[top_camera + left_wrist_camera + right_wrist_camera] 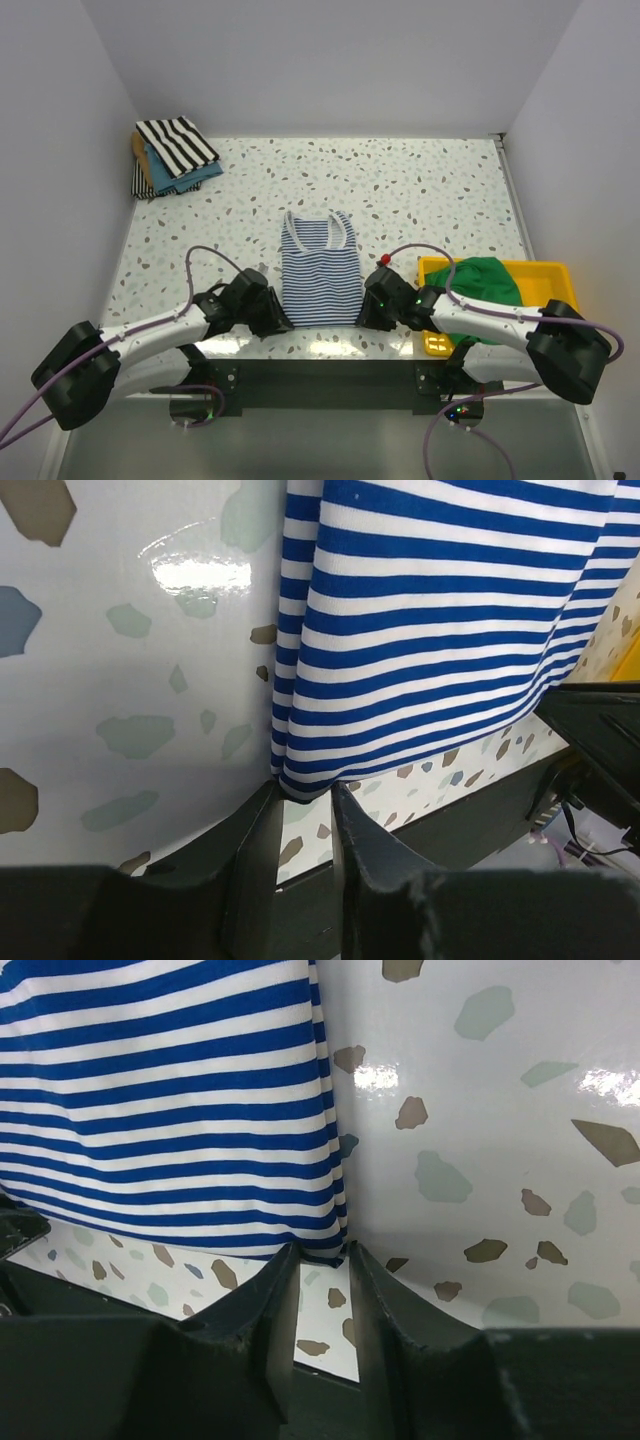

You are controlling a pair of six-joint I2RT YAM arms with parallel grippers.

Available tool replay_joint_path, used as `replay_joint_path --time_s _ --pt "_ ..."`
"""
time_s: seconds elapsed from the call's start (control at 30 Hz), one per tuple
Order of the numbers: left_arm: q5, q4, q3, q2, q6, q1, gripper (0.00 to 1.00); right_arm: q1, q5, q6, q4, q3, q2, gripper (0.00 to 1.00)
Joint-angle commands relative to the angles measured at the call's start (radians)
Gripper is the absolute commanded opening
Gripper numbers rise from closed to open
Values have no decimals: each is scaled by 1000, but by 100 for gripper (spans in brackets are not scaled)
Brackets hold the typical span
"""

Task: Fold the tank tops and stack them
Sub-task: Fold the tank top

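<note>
Folded tank tops (176, 152) stacked at 10 o'clock. My left gripper (280, 322), jaws narrowly apart, meets the 7 o'clock hem corner of the blue-striped tank top (318, 275), flat at centre; whether it pinches, I cannot tell. My right gripper (370, 312), likewise, at the 5 o'clock corner. A green tank top (486, 282) fills the yellow tray (552, 272), 4 o'clock

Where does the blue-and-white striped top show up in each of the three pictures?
Top external: the striped tank top lies flat in the middle of the table, close to the near edge.
Left wrist: it fills the upper right, its hem corner at low centre.
Right wrist: it fills the upper left, its hem corner at low centre.
Shared landmark: the speckled table beside the cloth.
</note>
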Motion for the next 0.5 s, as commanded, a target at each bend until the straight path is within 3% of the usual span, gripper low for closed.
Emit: replay_joint_path --time_s 0.0,0.3,0.47 --pt "-93 -39 -23 30 -4 -11 30 4 45 19 5 -20 2 29" --pt "-191 -132 78 36 94 -13 0 4 86 -28 -32 23 -1 4" --pt "-187 -171 86 6 139 -23 0 22 88 -56 -70 38 -27 0"
